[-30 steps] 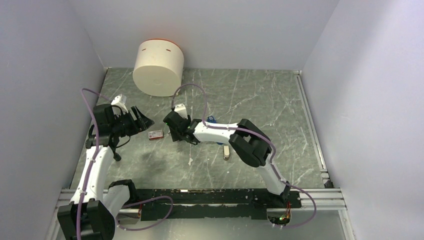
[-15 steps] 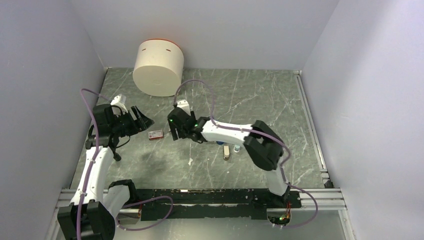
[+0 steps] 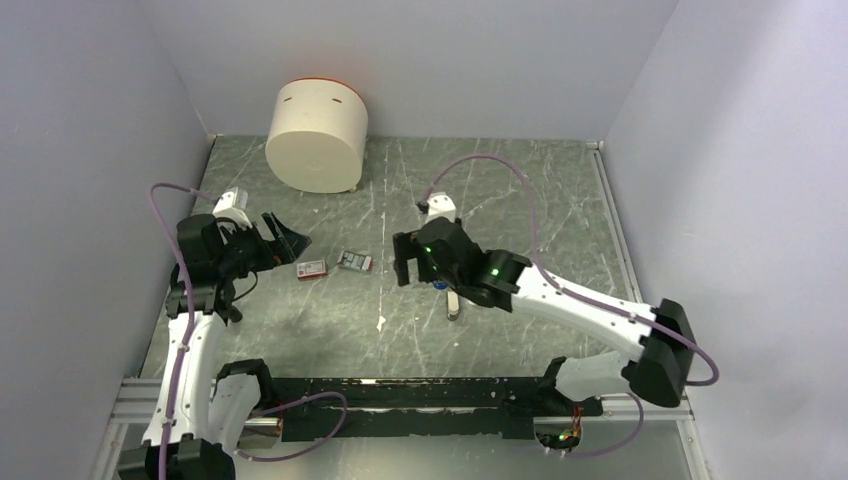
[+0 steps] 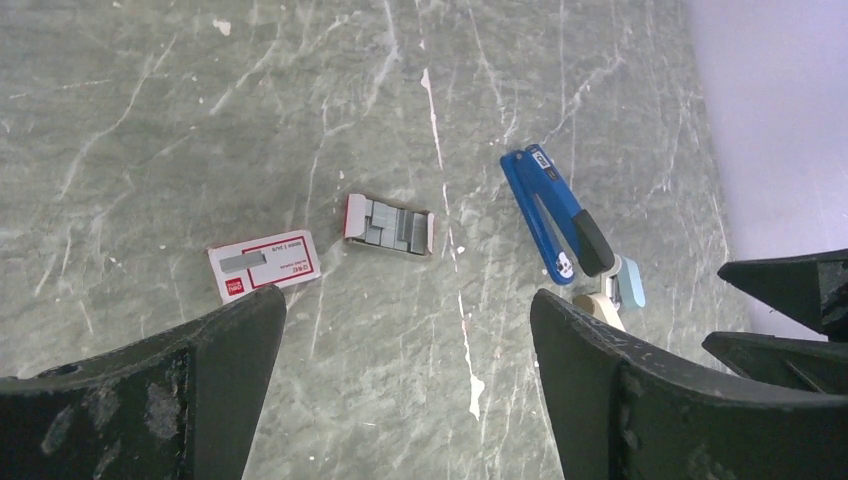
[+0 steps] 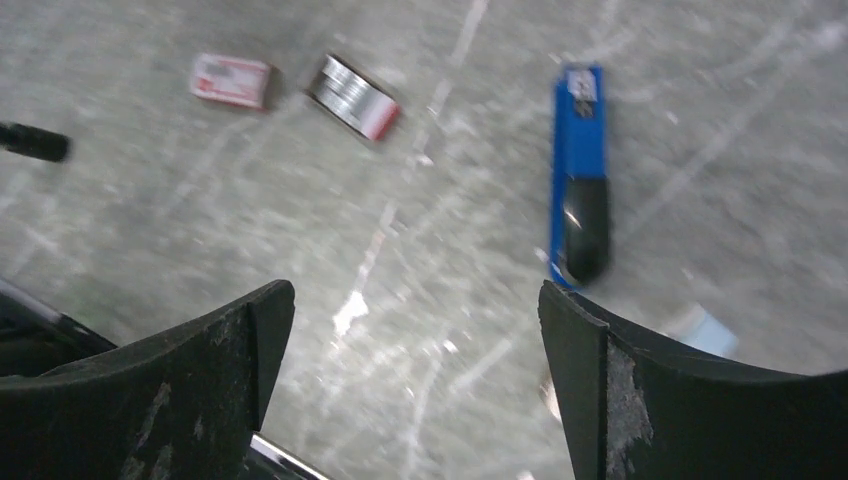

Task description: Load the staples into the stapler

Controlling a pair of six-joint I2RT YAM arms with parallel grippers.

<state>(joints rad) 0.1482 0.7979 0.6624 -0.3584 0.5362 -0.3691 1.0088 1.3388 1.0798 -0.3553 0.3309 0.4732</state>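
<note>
While your left gripper (image 4: 405, 300) and right gripper (image 5: 412, 290) hang wide and empty, the small red tray of silvery staples (image 4: 389, 224) lies left of centre on the marbled table (image 4: 150, 120), beside the closed blue-and-black stapler (image 4: 555, 215). A skewed pinch could tip the tray and scatter the blocks.

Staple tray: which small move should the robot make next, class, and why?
Probably lower the left gripper onto the staple tray: it and the right gripper stand open and empty, the grey staples lie exposed in the tray, and the stapler lies apart, untouched.
</note>
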